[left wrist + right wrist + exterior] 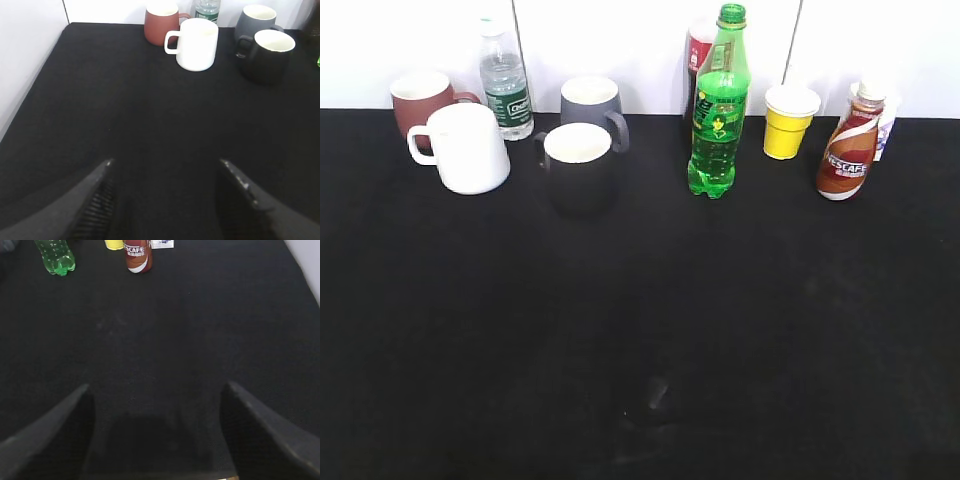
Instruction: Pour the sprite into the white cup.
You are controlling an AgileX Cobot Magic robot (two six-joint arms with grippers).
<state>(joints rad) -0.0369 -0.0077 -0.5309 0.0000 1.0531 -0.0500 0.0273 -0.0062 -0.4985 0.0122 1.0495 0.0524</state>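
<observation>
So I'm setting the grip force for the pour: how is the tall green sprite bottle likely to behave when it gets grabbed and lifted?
The sprite looks nearly full, so it is probably heavy for its size. It is tall on a narrow base and stands upright, so a sideways nudge near the cap might tip it. Its thin translucent plastic wall will likely flex under a hard squeeze, and the glossy label may be slippery.

Only the pincers show — nothing of the arms reaches the exterior view. The left pincer has two dark grey, matte fingers that taper toward blunt tips; the left finger carries a panel of fine ribbed grooves on its inner face, and the right one has pale scuffs along its edge. The right pincer is black and wedge-shaped — its fingers look smooth and unmarked.
</observation>
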